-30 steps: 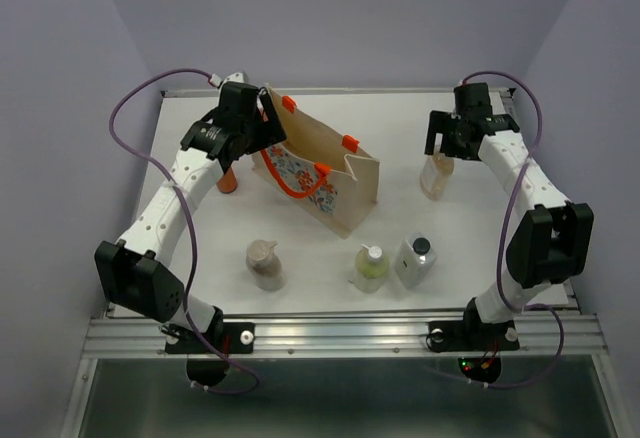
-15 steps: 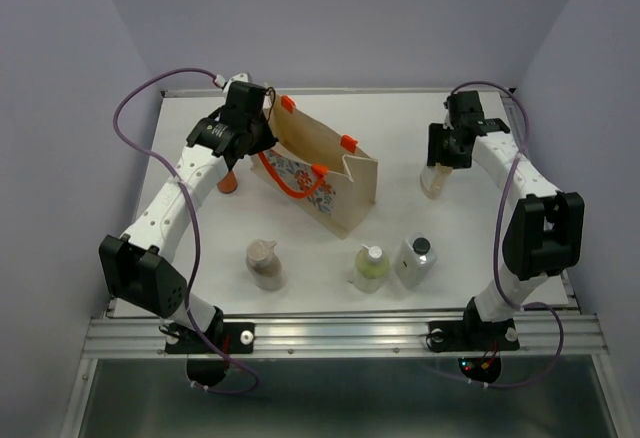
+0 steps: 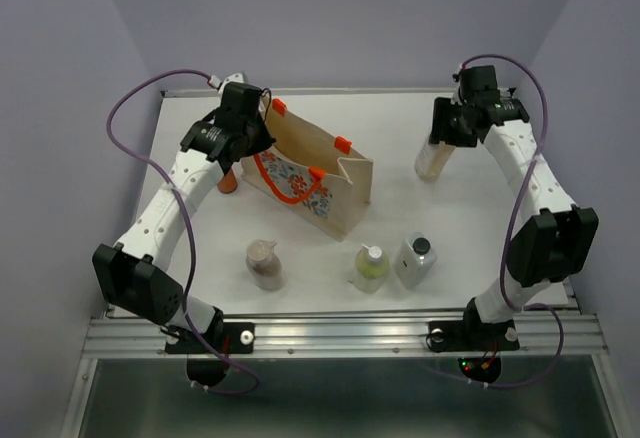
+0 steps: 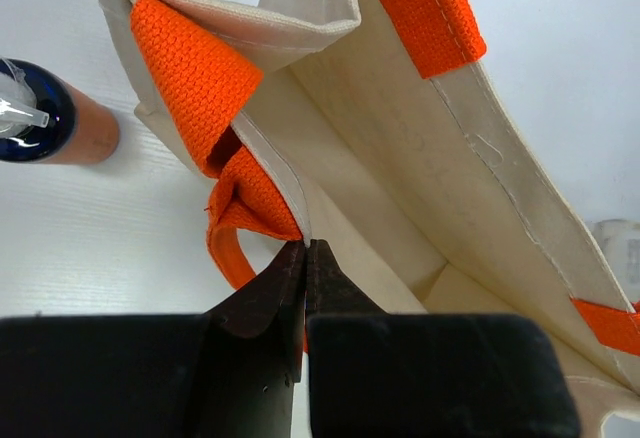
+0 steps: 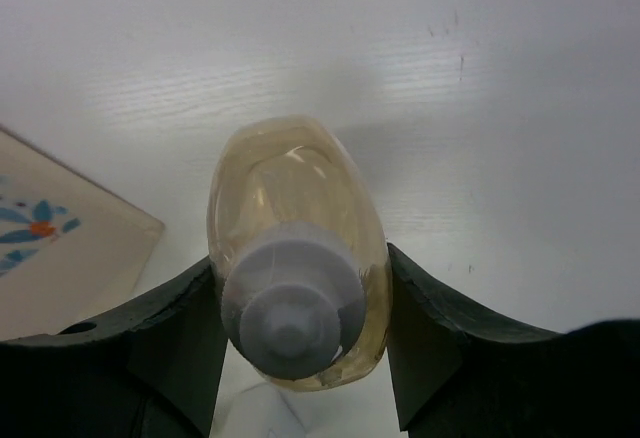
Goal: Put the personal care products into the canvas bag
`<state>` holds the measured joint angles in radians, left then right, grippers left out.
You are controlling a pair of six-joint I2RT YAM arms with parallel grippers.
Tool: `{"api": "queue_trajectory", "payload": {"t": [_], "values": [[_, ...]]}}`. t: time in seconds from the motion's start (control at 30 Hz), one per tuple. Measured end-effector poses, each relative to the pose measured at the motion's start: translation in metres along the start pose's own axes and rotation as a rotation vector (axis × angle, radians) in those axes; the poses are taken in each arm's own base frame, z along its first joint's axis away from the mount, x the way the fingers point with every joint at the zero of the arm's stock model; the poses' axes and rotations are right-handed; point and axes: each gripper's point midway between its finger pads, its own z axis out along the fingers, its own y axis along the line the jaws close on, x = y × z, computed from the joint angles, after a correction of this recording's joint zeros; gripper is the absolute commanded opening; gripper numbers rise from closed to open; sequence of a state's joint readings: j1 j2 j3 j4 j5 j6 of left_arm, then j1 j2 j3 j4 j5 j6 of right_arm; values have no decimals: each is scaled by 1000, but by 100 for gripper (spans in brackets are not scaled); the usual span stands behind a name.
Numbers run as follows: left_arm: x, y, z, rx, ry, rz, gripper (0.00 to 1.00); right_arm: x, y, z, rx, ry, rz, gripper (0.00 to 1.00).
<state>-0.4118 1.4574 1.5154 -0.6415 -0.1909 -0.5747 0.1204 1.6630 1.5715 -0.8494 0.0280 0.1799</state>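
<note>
The beige canvas bag (image 3: pixel 335 173) with orange handles stands open at mid-table. My left gripper (image 3: pixel 256 150) (image 4: pixel 305 248) is shut on its left rim, right beside a folded orange handle (image 4: pixel 190 73). At the right rear, my right gripper (image 3: pixel 450 130) (image 5: pixel 300 303) is shut on the amber bottle (image 3: pixel 433 159) (image 5: pixel 290 208) just under its grey cap, and the bottle leans. The orange bottle with a dark blue cap (image 3: pixel 228 182) (image 4: pixel 85 136) stands left of the bag. In front stand the tan-brown bottle (image 3: pixel 265 263), the pale green bottle (image 3: pixel 370 268) and the whitish dark-capped bottle (image 3: pixel 415 258).
The table (image 3: pixel 470 228) ends at a metal rail along the front, where both arm bases are bolted. Purple walls close in the left, right and back. A corner of the bag's floral side (image 5: pixel 50 248) shows left of the amber bottle.
Both grippers have closed: the left on the bag's rim, tugging the bag slightly left, the right on the amber bottle, which now leans and sits a little farther back.
</note>
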Motion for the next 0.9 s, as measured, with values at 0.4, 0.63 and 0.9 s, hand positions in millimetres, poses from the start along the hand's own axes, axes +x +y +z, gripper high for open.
{"api": "queue_trajectory", "payload": {"t": [0.4,0.63,0.9], "values": [[6,4,1,-3,1,-17,0,-114,164,-235,-570,-591,-58,1],[7,4,2,-4,-2,-37,0,-72,279,-261,-803,-497,-81,1],[21,27,9,-90,19,-42,0,-48,319,-204,-643,-418,82,1]]}}
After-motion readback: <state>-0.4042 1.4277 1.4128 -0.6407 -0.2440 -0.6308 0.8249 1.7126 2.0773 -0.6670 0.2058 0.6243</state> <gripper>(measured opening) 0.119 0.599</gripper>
